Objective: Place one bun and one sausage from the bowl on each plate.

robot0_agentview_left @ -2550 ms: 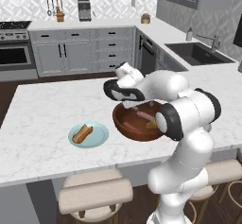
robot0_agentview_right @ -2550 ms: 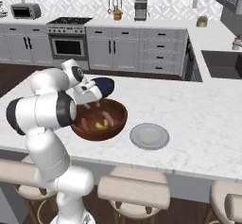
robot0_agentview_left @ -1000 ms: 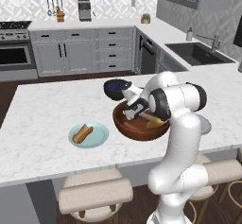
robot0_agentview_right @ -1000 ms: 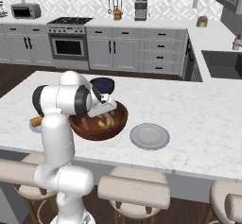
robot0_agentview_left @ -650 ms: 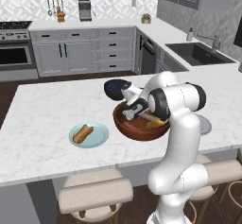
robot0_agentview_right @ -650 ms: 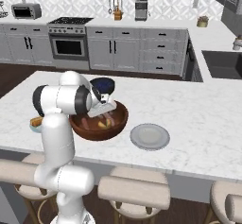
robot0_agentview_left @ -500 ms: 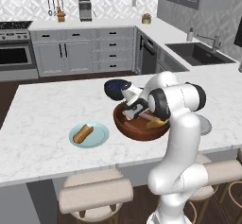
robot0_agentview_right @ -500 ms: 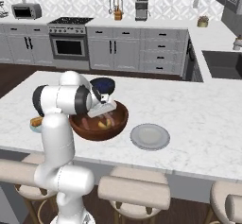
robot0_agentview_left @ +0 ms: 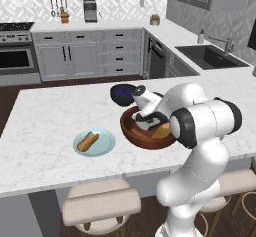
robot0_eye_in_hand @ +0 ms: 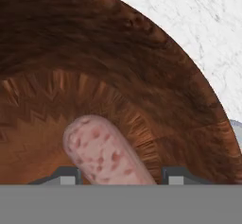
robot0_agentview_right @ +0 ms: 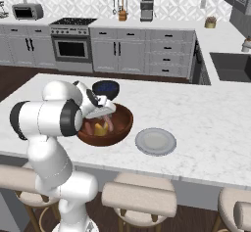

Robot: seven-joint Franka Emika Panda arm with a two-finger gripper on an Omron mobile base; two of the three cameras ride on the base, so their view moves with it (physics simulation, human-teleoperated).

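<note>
My gripper (robot0_agentview_left: pixel 148 123) reaches down into the big reddish-brown wooden bowl (robot0_agentview_left: pixel 134 135), seen from the other side as the bowl (robot0_agentview_right: pixel 125 121) with the gripper (robot0_agentview_right: pixel 106 112) over its left half. In the hand view the gripper (robot0_eye_in_hand: pixel 120 176) has a pink speckled sausage (robot0_eye_in_hand: pixel 101 151) between its two tips, lying on the bowl's floor (robot0_eye_in_hand: pixel 94 53); the tips are open, with a gap on its right side. A yellowish bun (robot0_agentview_right: pixel 100 129) lies beside it. A light blue plate (robot0_agentview_left: pixel 106 146) left of the bowl carries a bun with a sausage (robot0_agentview_left: pixel 88 140). A grey plate (robot0_agentview_right: pixel 155 141) right of the bowl is bare.
A smaller dark blue bowl (robot0_agentview_left: pixel 122 92) stands just behind the wooden one on the marble island. Padded stools (robot0_agentview_left: pixel 100 206) line the island's near edge. Cabinets, a stove and a sink run along the far walls.
2.5 s ago the hand hung above the bowl's rim; it has since dropped into the bowl. Over the last second the arm and gripper have visibly moved.
</note>
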